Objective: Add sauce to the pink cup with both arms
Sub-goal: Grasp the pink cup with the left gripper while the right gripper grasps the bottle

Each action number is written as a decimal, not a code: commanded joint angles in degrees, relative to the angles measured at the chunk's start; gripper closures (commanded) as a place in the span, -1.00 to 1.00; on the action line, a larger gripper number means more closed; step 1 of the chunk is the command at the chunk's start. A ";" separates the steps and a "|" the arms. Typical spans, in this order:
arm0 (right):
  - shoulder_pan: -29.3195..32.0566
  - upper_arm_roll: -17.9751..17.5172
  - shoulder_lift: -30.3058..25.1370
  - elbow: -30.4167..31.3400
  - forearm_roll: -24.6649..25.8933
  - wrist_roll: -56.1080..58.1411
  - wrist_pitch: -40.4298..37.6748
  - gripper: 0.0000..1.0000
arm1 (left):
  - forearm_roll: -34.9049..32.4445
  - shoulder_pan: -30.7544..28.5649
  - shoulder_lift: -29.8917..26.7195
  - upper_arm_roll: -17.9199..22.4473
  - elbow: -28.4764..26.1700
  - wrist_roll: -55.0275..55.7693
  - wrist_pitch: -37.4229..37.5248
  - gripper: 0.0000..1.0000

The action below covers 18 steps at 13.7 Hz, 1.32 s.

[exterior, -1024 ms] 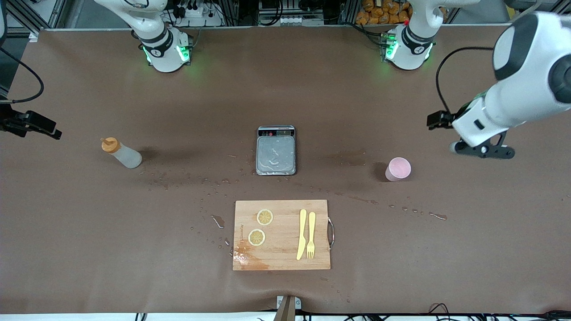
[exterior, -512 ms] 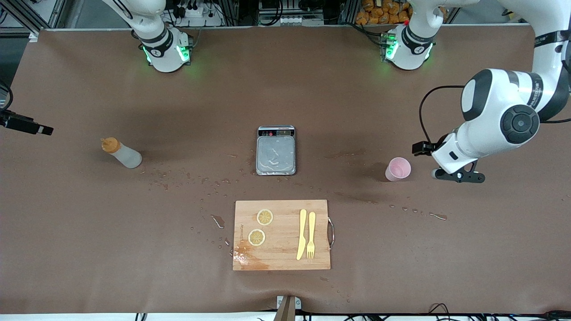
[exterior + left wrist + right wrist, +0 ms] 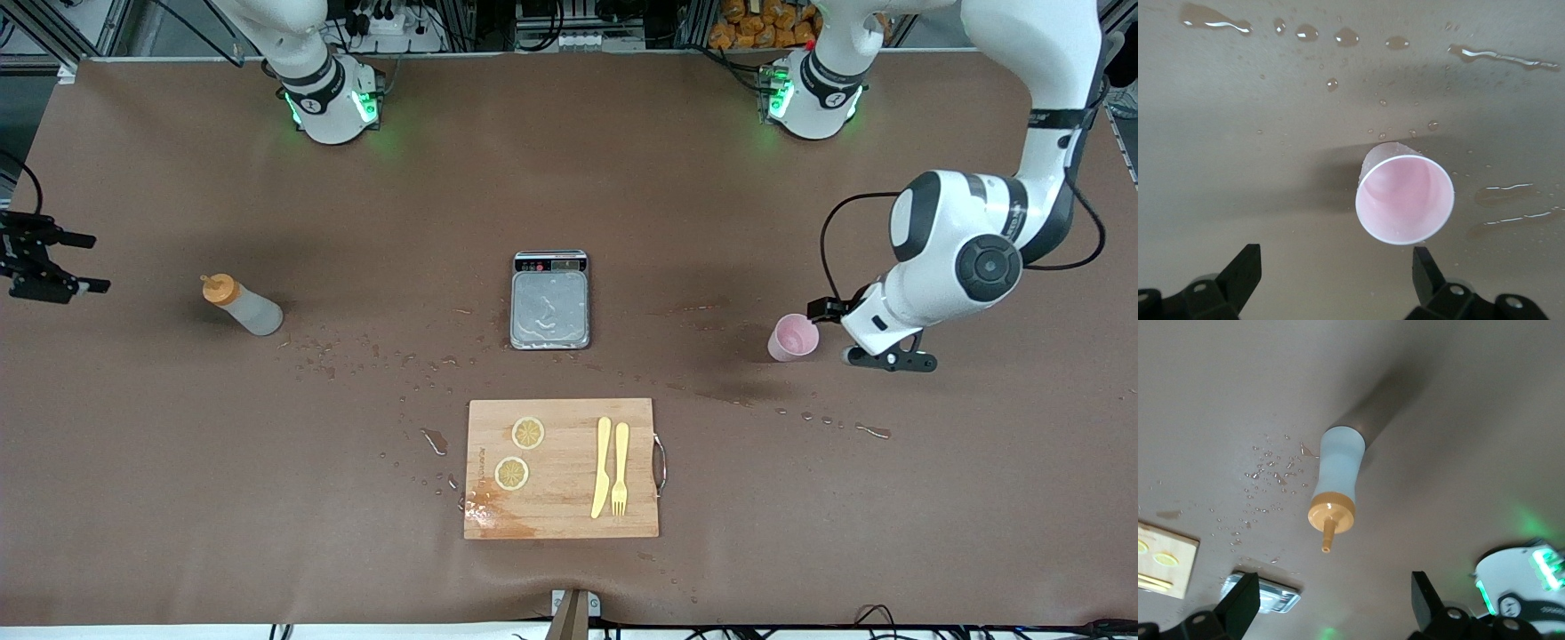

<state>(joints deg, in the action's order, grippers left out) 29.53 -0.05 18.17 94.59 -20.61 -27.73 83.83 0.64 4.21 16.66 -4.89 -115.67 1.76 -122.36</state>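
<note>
1. Nearest the front camera, a rectangular wooden cutting board (image 3: 562, 468) lies on the brown worktop (image 3: 178, 498), carrying two round lemon slices (image 3: 520, 453) and a yellow plastic knife and fork (image 3: 610, 467). None of it belongs to this step.
2. Farther from the camera, a row runs along the worktop: the small pale pink plastic cup (image 3: 793, 337) upright toward the left arm's end, a grey scale tray (image 3: 550, 300) in the middle, and the translucent whitish sauce bottle with orange cap and nozzle (image 3: 242, 305) upright toward the right arm's end.
3. The left claw (image 3: 849, 336), jaws spread wide and empty, is still well above the worktop, coming down near the cup; the wrist view shows the cup (image 3: 1405, 199) just ahead of the fingertips (image 3: 1245, 263), off centre toward one finger.
4. The right claw (image 3: 58, 262), also wide and empty, hangs over the worktop's edge, well apart from the bottle (image 3: 1337, 480).
5. To grasp well, centre the cup between the fingers first, then close gently so the thin wall neither tips nor buckles.
</note>
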 commanded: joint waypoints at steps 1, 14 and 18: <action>3.85 -1.01 4.50 -2.75 -4.78 -3.64 -4.62 -1.00 | -1.70 -0.08 2.58 -0.30 0.18 -1.14 -2.18 -1.00; 12.83 -1.01 23.92 -2.49 -17.70 -3.82 -8.68 -1.00 | -2.31 0.62 9.09 -0.30 1.76 -3.25 -3.15 1.00; 11.08 -1.09 27.79 -2.66 -19.11 -3.82 -4.99 -1.00 | -2.31 0.62 9.00 -0.39 2.29 -3.34 -3.15 1.00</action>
<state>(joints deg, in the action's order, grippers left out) 41.29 -0.57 43.57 93.61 -37.79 -30.02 78.67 -0.12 4.73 25.39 -5.24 -114.49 -0.97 -125.43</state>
